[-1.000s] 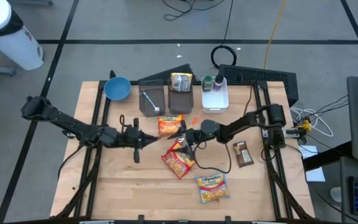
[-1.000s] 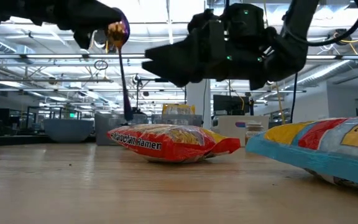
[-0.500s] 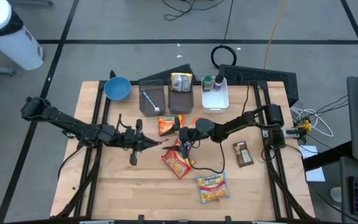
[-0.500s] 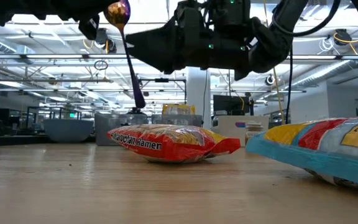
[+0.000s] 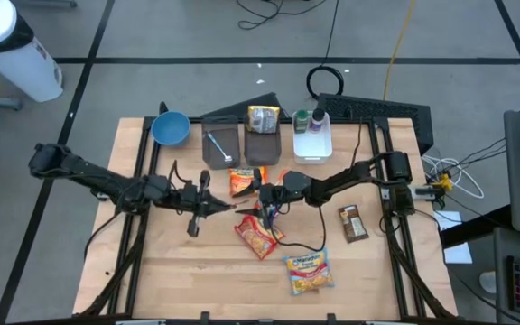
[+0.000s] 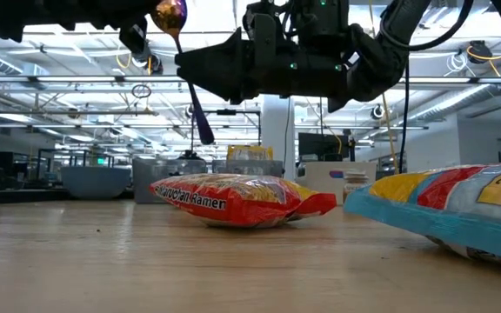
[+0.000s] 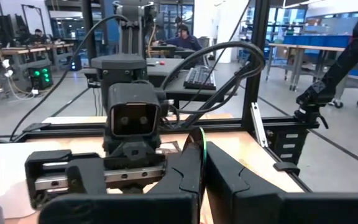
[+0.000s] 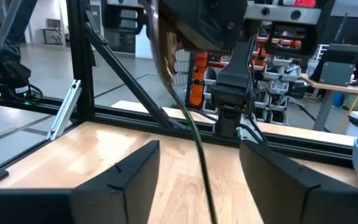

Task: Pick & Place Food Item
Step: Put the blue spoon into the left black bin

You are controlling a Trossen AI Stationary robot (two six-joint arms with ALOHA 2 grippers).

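1. A pale wooden table (image 5: 170, 271) stood on a grey floor. Along its twelve-o'clock edge were a blue bowl (image 5: 170, 128), two dark bins (image 5: 242, 143) and a white tray (image 5: 312, 143).
2. Food items: one ramen packet (image 5: 260, 236) lay near the table centre, a second packet (image 5: 307, 271) toward five o'clock of it, an orange packet (image 5: 245, 181) at twelve o'clock, and a snack bar (image 5: 353, 222) toward three o'clock.
3. The left gripper (image 5: 228, 208), reaching in from nine o'clock, was clamped shut on a thin spoon (image 6: 181, 65), its shiny bowl raised in the low view.
4. The right gripper (image 5: 267, 203), from three o'clock, faced it above the central packet; its fingers (image 8: 123, 174) stood apart on either side of the spoon's handle, not visibly gripping.
5. Risk, as judged: if the left released before the right closed firmly, the spoon could drop onto the packet; the close-set grippers could also collide.
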